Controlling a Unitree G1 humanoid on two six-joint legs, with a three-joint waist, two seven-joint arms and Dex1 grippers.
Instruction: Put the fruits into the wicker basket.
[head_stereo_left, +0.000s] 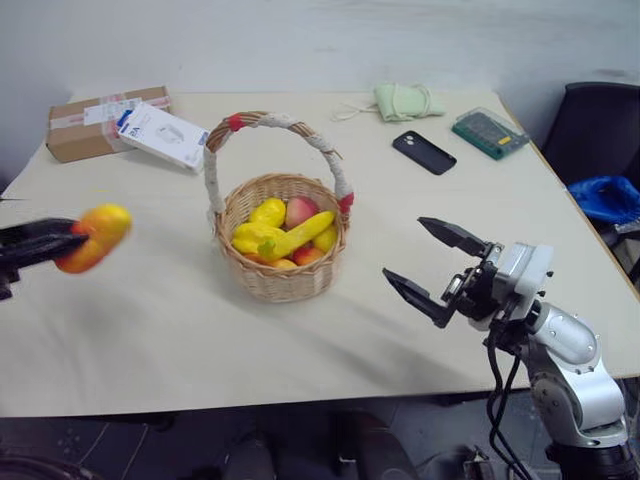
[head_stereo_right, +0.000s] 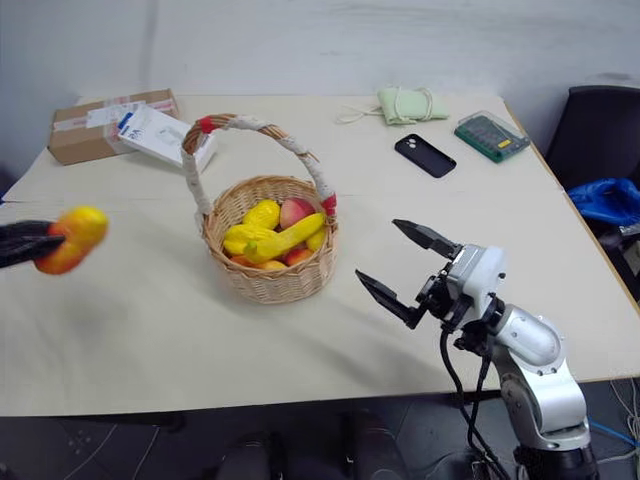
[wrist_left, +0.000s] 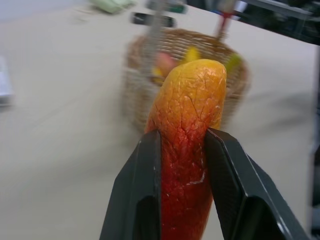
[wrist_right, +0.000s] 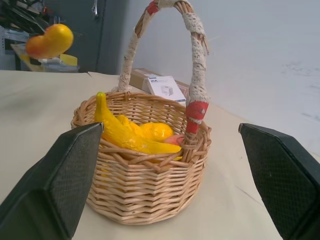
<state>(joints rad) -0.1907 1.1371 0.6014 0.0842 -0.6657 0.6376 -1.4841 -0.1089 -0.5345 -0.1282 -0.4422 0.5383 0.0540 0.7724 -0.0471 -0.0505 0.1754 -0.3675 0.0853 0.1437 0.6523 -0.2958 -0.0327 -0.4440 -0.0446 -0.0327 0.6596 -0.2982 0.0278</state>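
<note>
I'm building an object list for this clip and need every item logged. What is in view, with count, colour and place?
mango: 1, red-orange to yellow, held in the air left of the basket
basket: 1, tan wicker, white-wrapped handle with red bands, table centre
banana: 1, yellow, in the basket
small fruits: several, yellow and peach-red, in the basket
cardboard box: 1, brown, far left of the table
white box: 1, white and blue, leaning on the cardboard box
phone: 1, black, far right of the table
green case: 1, beside the phone
cloth: 1, pale green, far edge
chair: 1, black, right of the table
left end effector: shut on the mango
right end effector: open, right of the basket
</note>
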